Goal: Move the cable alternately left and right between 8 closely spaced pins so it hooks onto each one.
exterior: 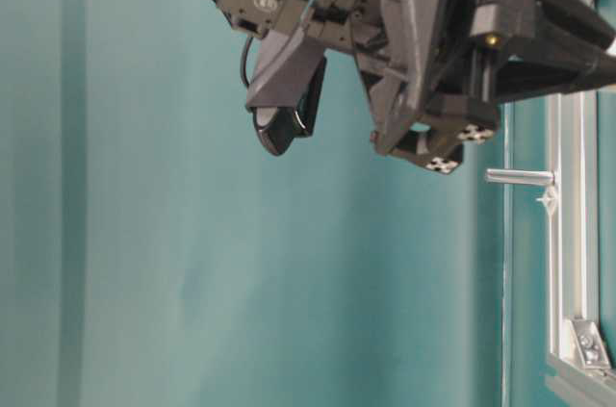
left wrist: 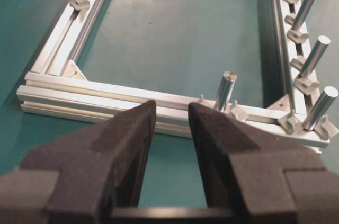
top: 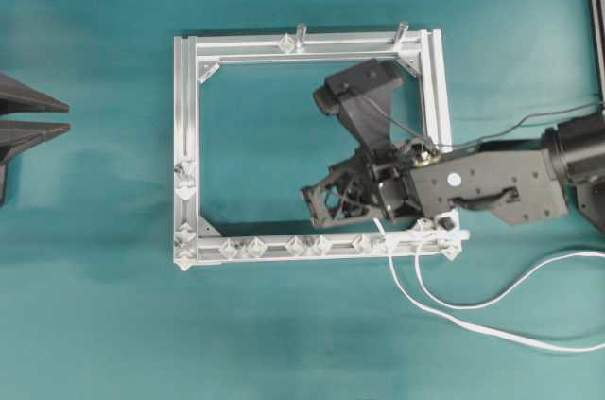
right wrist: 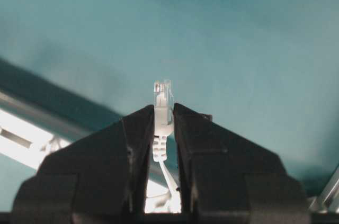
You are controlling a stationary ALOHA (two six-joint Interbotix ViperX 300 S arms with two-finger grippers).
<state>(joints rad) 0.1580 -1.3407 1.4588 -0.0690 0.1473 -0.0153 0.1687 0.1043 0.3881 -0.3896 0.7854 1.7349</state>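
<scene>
Meanwhile right hand (right wrist: 163, 128) pinches cable (right wrist: 163, 108) by its plug; left hand (left wrist: 170, 123) spread, empty.

**Four cameras, one frame**

We get a straight-down overhead of the whole frame (top: 307, 145) on the table (top: 95, 324). The table-level view is tipped sideways, close under an arm, catching one frame edge. The left wrist camera looks past its hand (left wrist: 170, 115) at a rail; the right one sits tight behind its hand (right wrist: 163, 112).
</scene>
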